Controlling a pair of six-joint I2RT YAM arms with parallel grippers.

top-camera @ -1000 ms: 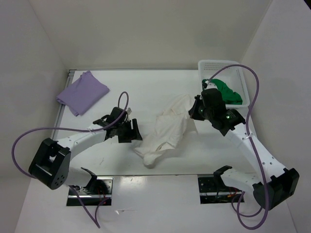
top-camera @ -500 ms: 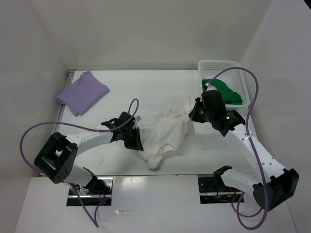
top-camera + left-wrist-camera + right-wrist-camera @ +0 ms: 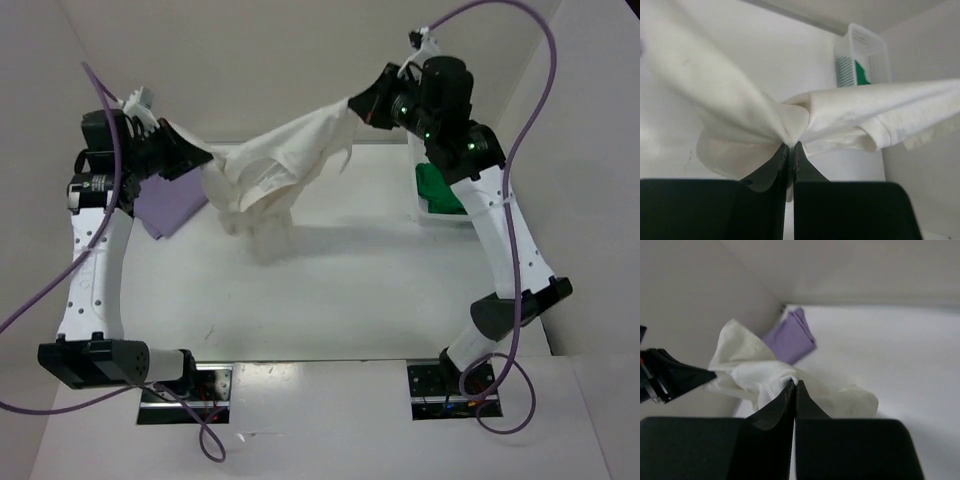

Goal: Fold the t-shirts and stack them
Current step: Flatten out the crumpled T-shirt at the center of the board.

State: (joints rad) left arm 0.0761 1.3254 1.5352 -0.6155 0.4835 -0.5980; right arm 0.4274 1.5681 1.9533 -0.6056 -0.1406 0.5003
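Note:
The white t-shirt (image 3: 275, 160) hangs stretched in the air between both arms, high above the table. My left gripper (image 3: 203, 157) is shut on its left end, and cloth (image 3: 840, 117) bunches at the black fingertips (image 3: 791, 146). My right gripper (image 3: 358, 103) is shut on the right end of the white shirt (image 3: 765, 377). The lavender t-shirt (image 3: 168, 205) lies folded at the table's back left, also seen past the right gripper (image 3: 795, 383) as a purple patch (image 3: 790, 337). The green t-shirt (image 3: 438, 190) sits in the basket.
A white perforated basket (image 3: 440, 215) stands at the back right, partly hidden by the right arm; it shows in the left wrist view (image 3: 860, 55) too. Walls close in at the back and both sides. Purple cables loop off both arms.
My left gripper closed on the white shirt's left end. Both arms then rose and spread apart, lifting the shirt off the table and stretching it.

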